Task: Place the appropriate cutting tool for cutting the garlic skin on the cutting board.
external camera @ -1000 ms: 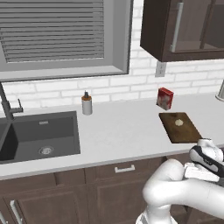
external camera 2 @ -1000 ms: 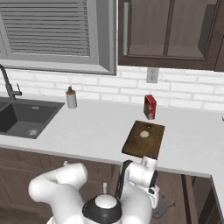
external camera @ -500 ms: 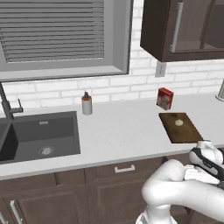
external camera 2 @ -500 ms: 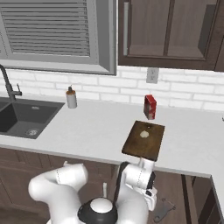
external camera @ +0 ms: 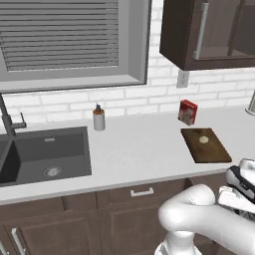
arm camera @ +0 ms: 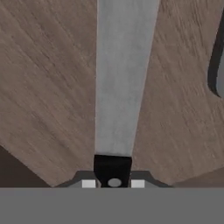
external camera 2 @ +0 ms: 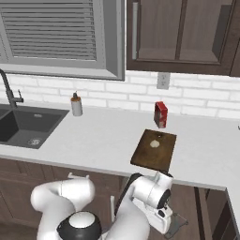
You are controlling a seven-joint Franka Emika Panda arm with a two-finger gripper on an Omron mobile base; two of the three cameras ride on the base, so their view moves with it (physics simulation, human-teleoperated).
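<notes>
The task is not yet done from where I sit: the cutting board (external camera: 206,147) carries the garlic (external camera: 203,140) and no tool. The garlic lies on the half of the board nearer the wall, roughly centred across its width, and the rest of the board is bare wood.

My arm is bent down below the counter edge, in front of the cutting board and lower than it. On the hand camera the gripper (arm camera: 113,168) looks along a long flat grey strip lying on a brown wooden surface, which I take to be a knife (arm camera: 120,78) lying on wood somewhere lower than the board. The jaws are drawn together, and they appear to be pinched on the dark near end of that strip, though the contact itself sits at the very bottom of the view and I can't see it cleanly. A second grey thing with a dark edge (arm camera: 218,61) shows off to one side of the knife, apart from it; I can't tell what it is.

So my judgement: the pick is made or nearly so, and what is left is the lift, the carry up over the counter edge to the cutting board, and the release on its bare half, clear of the garlic.

Counting: one cutting board, one garlic, one red box (external camera: 188,111) just behind the board against the wall, one small bottle (external camera: 98,118) well away from the board toward the sink (external camera: 50,144), one sink, and two grey items in the hand view
</notes>
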